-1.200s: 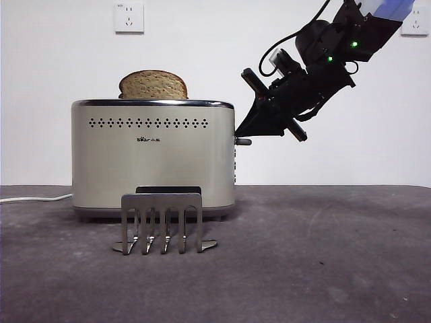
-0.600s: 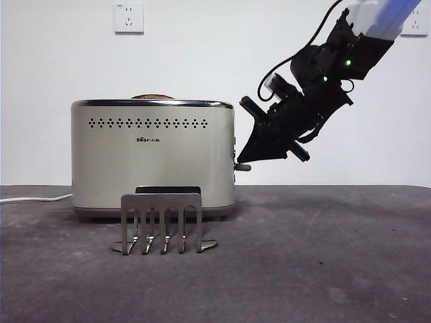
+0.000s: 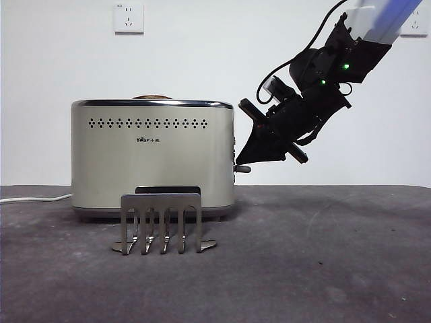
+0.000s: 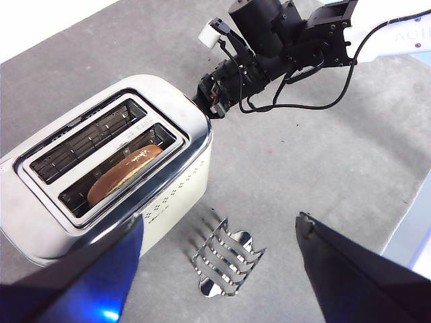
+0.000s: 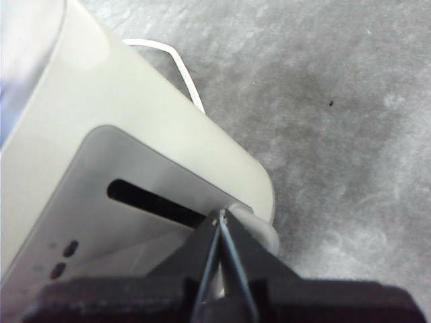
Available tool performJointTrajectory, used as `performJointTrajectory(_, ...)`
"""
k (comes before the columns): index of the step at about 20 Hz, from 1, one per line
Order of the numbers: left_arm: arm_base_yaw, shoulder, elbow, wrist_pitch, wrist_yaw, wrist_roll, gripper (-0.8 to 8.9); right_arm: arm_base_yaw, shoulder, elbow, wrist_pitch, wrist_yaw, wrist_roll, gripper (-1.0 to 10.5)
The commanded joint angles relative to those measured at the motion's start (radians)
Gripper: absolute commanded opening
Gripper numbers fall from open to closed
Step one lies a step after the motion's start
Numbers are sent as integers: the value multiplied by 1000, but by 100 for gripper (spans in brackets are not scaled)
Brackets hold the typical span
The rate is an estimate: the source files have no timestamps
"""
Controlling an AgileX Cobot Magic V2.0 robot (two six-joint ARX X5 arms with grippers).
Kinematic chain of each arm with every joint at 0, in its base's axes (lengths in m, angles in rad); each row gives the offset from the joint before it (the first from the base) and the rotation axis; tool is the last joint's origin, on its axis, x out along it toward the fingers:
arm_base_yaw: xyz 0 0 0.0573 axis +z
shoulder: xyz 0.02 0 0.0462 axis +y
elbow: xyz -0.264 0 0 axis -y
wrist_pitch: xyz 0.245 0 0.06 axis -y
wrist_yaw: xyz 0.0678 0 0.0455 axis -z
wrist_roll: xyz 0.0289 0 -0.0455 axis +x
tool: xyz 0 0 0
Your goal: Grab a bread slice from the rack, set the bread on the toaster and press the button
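The cream toaster [image 3: 153, 158] stands at centre left. The slice of bread [image 3: 151, 97] sits sunk in its slot, only the top of the crust showing; the left wrist view shows it deep in the near slot [image 4: 124, 171]. The steel rack [image 3: 161, 222] stands empty in front of the toaster. My right gripper [image 3: 240, 163] is shut, its tip resting on top of the button [image 3: 244, 168], which is low on the toaster's narrow end; the right wrist view shows the closed tips [image 5: 220, 219] against the knob [image 5: 261, 232]. My left gripper [image 4: 220, 219] is open and empty, high above the rack [image 4: 225, 259].
The toaster's white cord [image 3: 34, 198] runs off to the left along the table. Wall sockets [image 3: 129, 17] sit on the white wall behind. The grey table [image 3: 323, 256] stretches to the right of the toaster, under the right arm.
The right gripper pushed the button down the toaster's end. The bread sank from standing well above the rim to almost fully inside the slot. Little has moved in the last half second.
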Motion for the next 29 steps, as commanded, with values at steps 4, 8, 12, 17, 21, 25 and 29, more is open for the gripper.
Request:
performJointTrajectory(4, -1, 0, -4, -2, 1, -6, 377, 3, 62, -34, -76, 32, -13, -13)
performJointTrajectory(8, -1, 0, -4, -2, 1, -6, 377, 3, 62, -34, -77, 32, -12, -13)
performJointTrajectory(12, -1, 0, -4, -2, 1, -6, 377, 3, 60, -34, -70, 28, -12, -12)
performJointTrajectory(17, -1, 0, -4, -2, 0, -5, 377, -3, -35, -32, -55, 29, -13, -12)
performJointTrajectory(21, -1, 0, -4, -5, 0, -2, 377, -15, -193, -32, -73, 31, -13, -12)
performJointTrajectory(25, -1, 0, -4, -8, 0, -2, 377, -17, -398, -32, -227, 31, -51, -12)
performJointTrajectory(29, -1, 0, -4, -24, 0, -2, 377, -15, -593, -32, -489, 28, -117, -12)
